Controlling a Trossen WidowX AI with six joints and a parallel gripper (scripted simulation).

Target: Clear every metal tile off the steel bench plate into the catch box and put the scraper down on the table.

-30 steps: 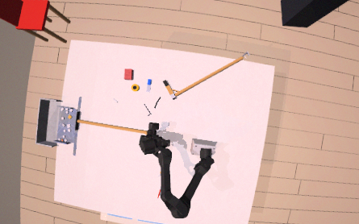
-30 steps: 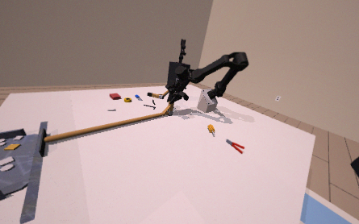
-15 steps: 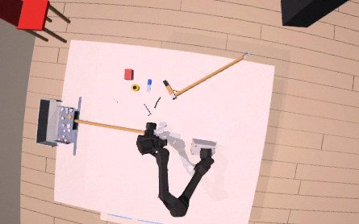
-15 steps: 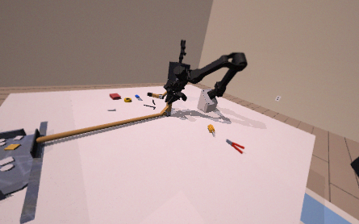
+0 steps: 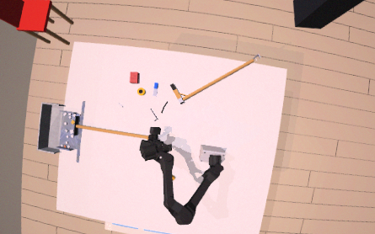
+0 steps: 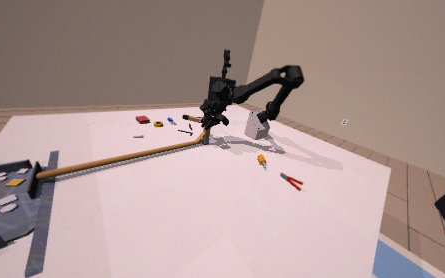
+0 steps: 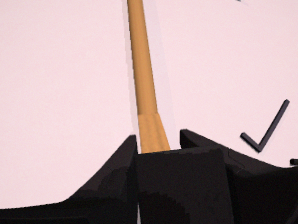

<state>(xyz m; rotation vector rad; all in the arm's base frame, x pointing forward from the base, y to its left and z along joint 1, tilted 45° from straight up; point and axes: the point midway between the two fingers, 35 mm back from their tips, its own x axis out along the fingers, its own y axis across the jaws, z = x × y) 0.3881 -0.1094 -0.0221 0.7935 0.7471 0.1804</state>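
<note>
My gripper point(image 5: 151, 135) point(image 6: 206, 131) point(image 7: 158, 139) is shut on the wooden handle of the long scraper point(image 5: 114, 131) point(image 6: 120, 160) point(image 7: 143, 65). The handle runs left across the table. The scraper's dark blade point(image 5: 77, 125) point(image 6: 35, 181) stands at the near end of the steel bench plate point(image 6: 22, 216), just past the raised grey strip point(image 5: 78, 151) point(image 6: 41, 240). Several pale tiles point(image 6: 8, 199) and an orange tile point(image 5: 72, 122) point(image 6: 16, 182) lie on the plate beyond the blade. The catch box point(image 5: 56, 122) is at the plate's far end. Whether the blade touches the plate is unclear.
A second long wooden tool point(image 5: 219, 80) lies angled at upper right. Hex keys point(image 5: 153, 114) point(image 7: 272, 125), a red block point(image 5: 134, 77) point(image 6: 142, 119), yellow tape point(image 5: 141, 91) point(image 6: 158, 124) and a blue-ended item point(image 5: 156, 88) lie beyond the gripper. Red pliers point(image 6: 292, 182) and a yellow screwdriver point(image 6: 261, 160) lie nearer.
</note>
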